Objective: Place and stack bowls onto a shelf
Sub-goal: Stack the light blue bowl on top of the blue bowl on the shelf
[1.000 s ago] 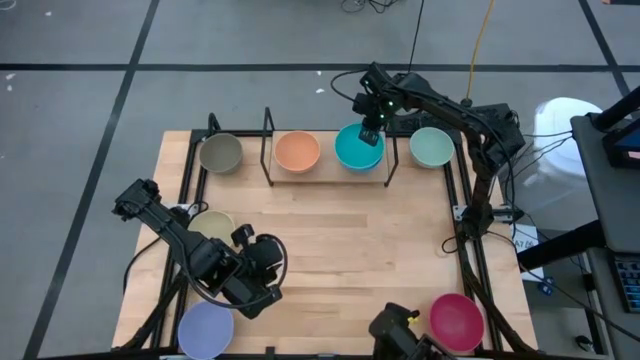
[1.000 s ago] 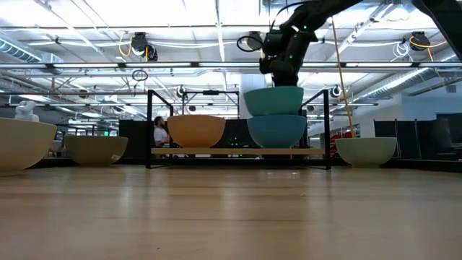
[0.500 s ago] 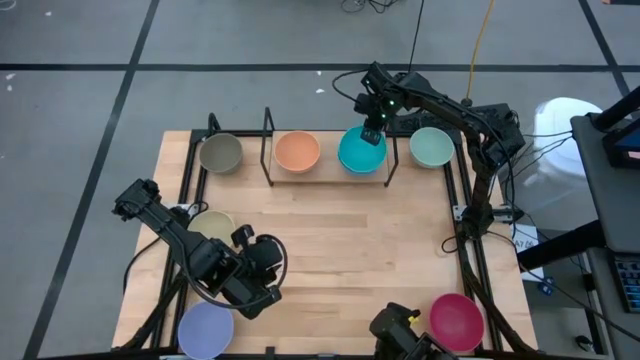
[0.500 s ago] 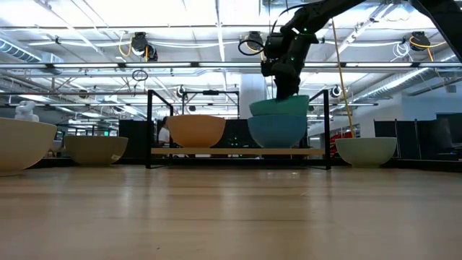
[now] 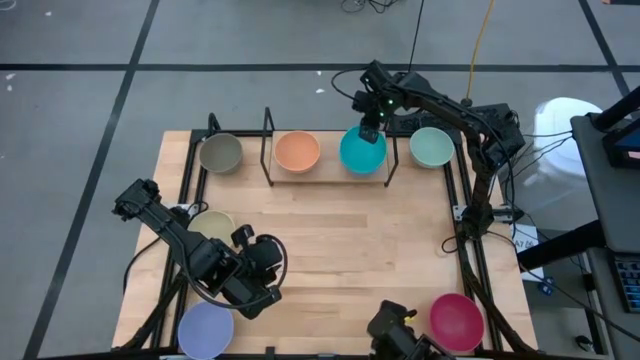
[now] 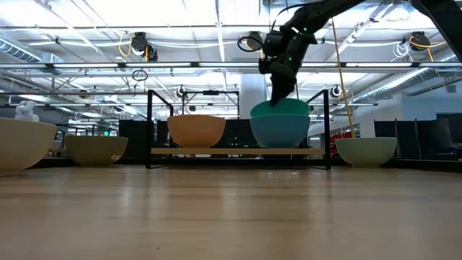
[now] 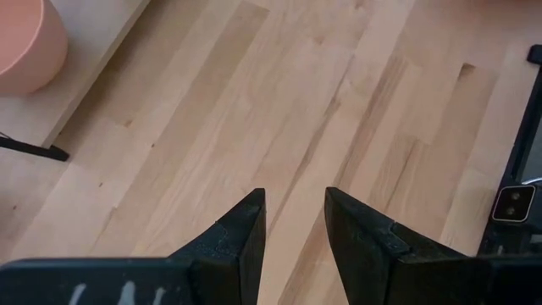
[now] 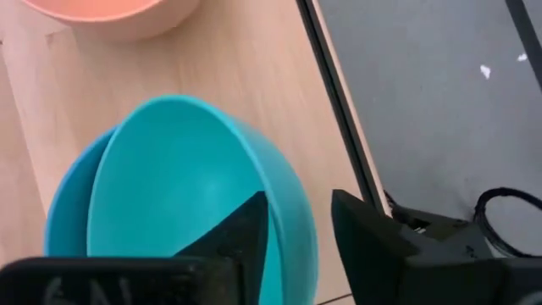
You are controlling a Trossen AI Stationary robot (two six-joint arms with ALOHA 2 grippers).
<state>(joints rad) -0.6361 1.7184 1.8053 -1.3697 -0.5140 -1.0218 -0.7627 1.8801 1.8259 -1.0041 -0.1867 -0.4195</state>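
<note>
- Bowls first: the small cyan plastic bowl [image 5: 362, 150] sits nested inside a blue plastic bowl [image 6: 280, 134] on the low black-rod shelf w/ light wooden board [image 5: 329, 176], right half of it. Low view shows the upper bowl tilted in the lower one.
- Right pincer [image 5: 372, 127] is at that cyan bowl's far rim. In the right wrist view its fingers straddle the rim wall, one inside, one outside, w/ a narrow gap. They've just let go.
- Round orange plastic bowl [image 5: 297, 151] stands just beside the stack on the shelf's left half.
- Off the shelf, along the back edge of the wooden tabletop [image 5: 350, 240]: grey-olive bowl [image 5: 220, 153] left of the shelf, mint green bowl [image 5: 431, 147] right of it.
- Left edge, about midway: beige bowl. Near edge: lavender bowl [image 5: 205, 329] by the left arm, magenta bowl [image 5: 456, 320] at the right corner.
- Left pincer [image 7: 294, 224] hangs over bare tabletop near the lavender bowl, fingers slightly apart, holding nothing.
- Handling, as I judge it: bowls look light, stiff, smooth-walled, so likely slippery. Take them by the rim wall, one finger in and one out. A nested bowl may cling to the one under it, so lift straight up.
</note>
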